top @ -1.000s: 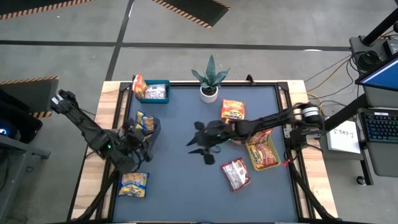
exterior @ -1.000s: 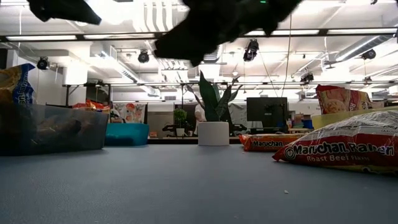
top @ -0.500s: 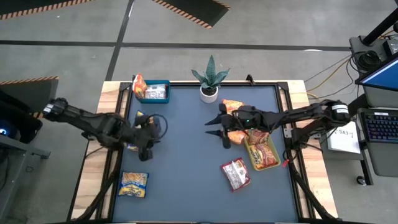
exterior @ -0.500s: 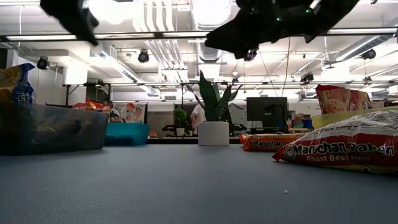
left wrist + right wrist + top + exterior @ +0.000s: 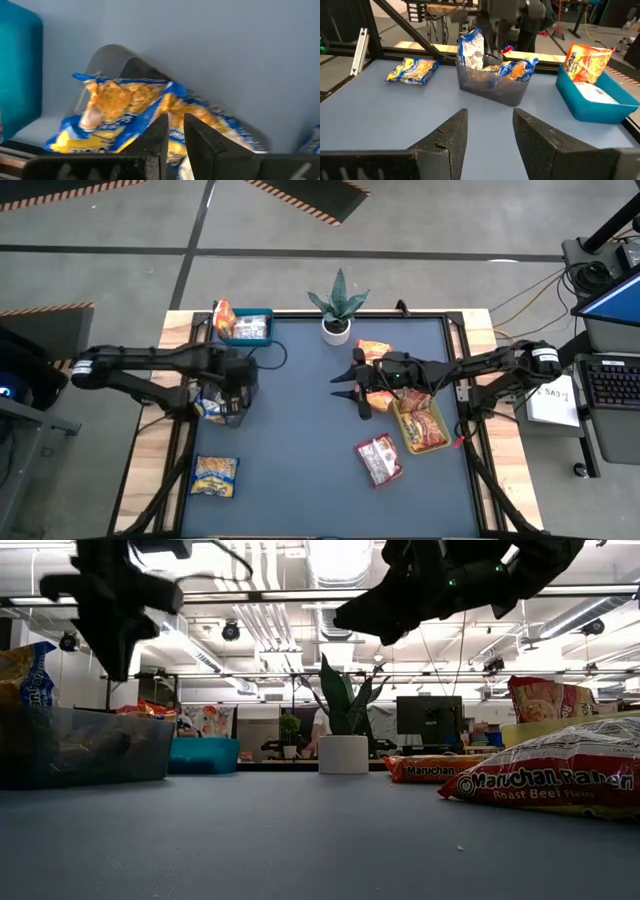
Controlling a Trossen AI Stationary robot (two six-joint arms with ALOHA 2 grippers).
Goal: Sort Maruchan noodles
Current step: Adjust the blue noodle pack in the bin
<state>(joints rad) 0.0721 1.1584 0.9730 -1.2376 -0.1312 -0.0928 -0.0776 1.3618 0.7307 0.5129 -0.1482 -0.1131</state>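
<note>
Left gripper (image 5: 171, 131): I am seeing it nearly clenched, hovering over yellow-and-blue crinkly noodle packets (image 5: 125, 112) in the dark bin (image 5: 492, 89).
Right gripper (image 5: 490, 131): I am holding it released, mid-table.

We note a grey concrete floor (image 5: 120, 220) around the table, marked with dark seam lines and orange-and-black hazard striping (image 5: 300, 198), and beside the table a desk carrying a laptop (image 5: 612, 305) and a keyboard (image 5: 610, 385). Looking level across the blue-grey tabletop (image 5: 300, 840), we see an open industrial ceiling with white ducts (image 5: 250, 570), fluorescent strip lights (image 5: 70, 602) and small black fixtures (image 5: 231, 631). Farther back we record a dark monitor (image 5: 428, 715) on a workbench and a person (image 5: 320, 725) partly hidden behind the potted plant (image 5: 343, 720).
</note>
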